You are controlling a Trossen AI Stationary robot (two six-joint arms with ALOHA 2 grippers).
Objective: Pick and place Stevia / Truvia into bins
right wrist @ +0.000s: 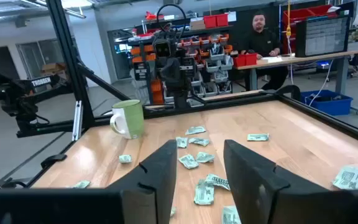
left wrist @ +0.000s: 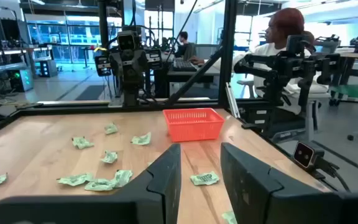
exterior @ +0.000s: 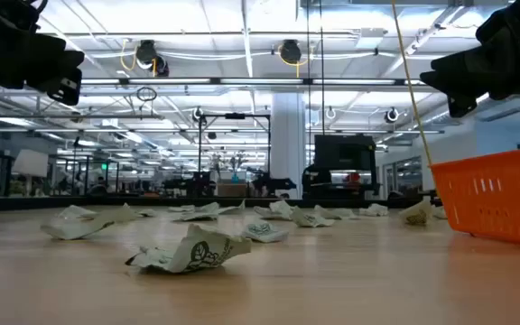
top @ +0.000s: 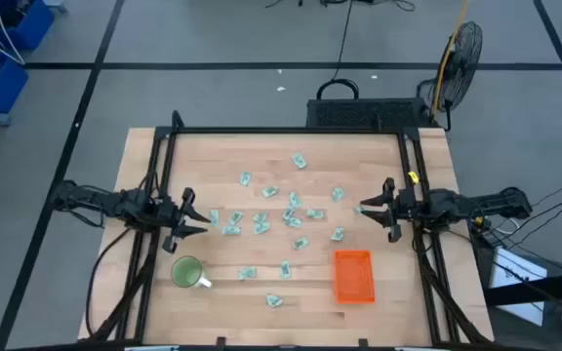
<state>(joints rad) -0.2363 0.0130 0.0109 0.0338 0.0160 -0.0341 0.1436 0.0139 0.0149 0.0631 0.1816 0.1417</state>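
Both arms reach in level from opposite side edges of the wooden tabletop [top: 261, 278], held above the wood and pointing toward each other. The left gripper [top: 199, 222] hangs just inside the left edge, its fingers [left wrist: 166, 177] spread apart with nothing between them. The right gripper [top: 366, 208] hangs just inside the right edge, fingers [right wrist: 160, 168] likewise parted and empty.

The Stevia sachets [top: 261, 222] lie loose and crumpled across the middle of the tabletop (a few strays sit nearer the front edge), none of them touched by either gripper. The orange tray [top: 353, 276] sits near the front right corner, apart from the sachets; no sachet shows inside it from above. A green mug [top: 186, 272] stands near the front left corner.

A seated person [right wrist: 258, 37] shows at a desk in the room beyond.
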